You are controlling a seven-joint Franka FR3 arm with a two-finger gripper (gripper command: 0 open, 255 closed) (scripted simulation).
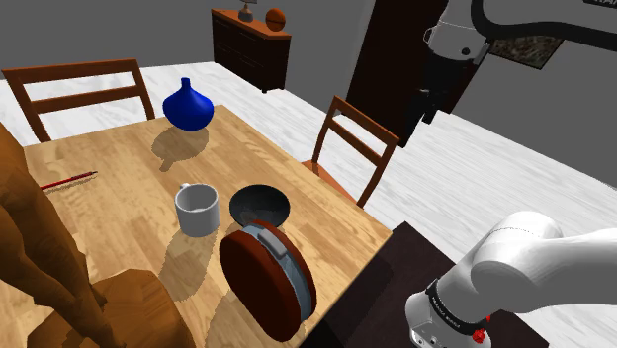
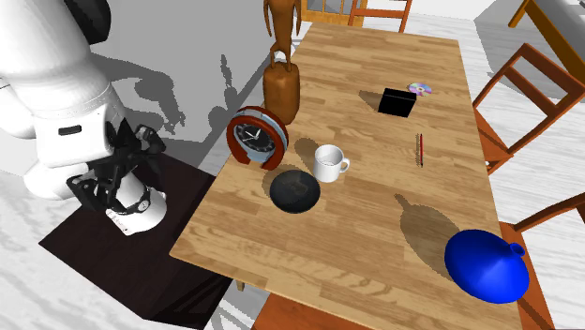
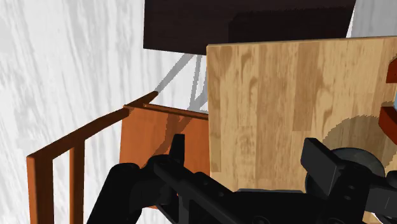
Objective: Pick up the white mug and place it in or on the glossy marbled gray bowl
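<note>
Counted on the light wooden table [image 1: 119, 213]: one white handled mug [image 1: 197, 210], one dark glossy round bowl [image 1: 260, 205], one round red-brown clock [image 1: 267, 280], one blue bulbous vase [image 1: 188, 104] and one red pencil [image 1: 67, 182]. The mug stands upright just beside the bowl, with the clock just beside the bowl too. The second exterior view adds one black box [image 2: 397, 102] and one small disc [image 2: 419, 89], both well apart from the bowl. In the wrist view the black two-finger gripper [image 3: 246, 147] has its fingers spread, holding and touching nothing, well apart from the bowl.
</note>
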